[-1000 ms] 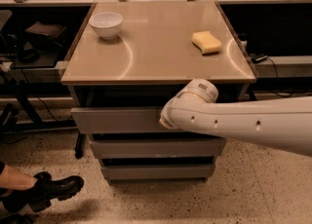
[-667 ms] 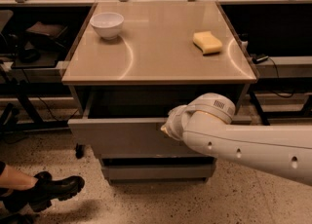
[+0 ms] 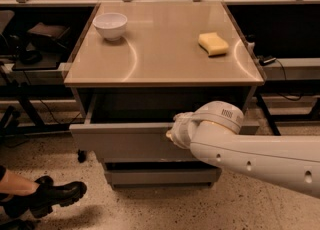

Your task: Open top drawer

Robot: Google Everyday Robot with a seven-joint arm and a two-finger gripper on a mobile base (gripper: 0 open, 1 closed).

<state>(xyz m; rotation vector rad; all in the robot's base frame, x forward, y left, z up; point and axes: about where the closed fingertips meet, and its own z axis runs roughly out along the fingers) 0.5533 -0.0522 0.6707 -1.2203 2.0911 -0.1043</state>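
My gripper (image 3: pixel 175 134) is in the middle of the frame, right at the top edge of the top drawer (image 3: pixel 125 145). My arm (image 3: pixel 260 156) comes in from the lower right. I can't tell if my gripper is spread or squeezed together, because my wrist hides it.

The top drawer sits just under the table top (image 3: pixel 165 64), and it is out part of the way. I can see a dark gap behind its front and a bit of its side wall on the left. So I think the job is well begun but maybe not done. The drawer could come out more.

A bowl (image 3: pixel 110 25) at the upper left and a sponge (image 3: pixel 213 43) at the upper right sit on the table top, well apart.
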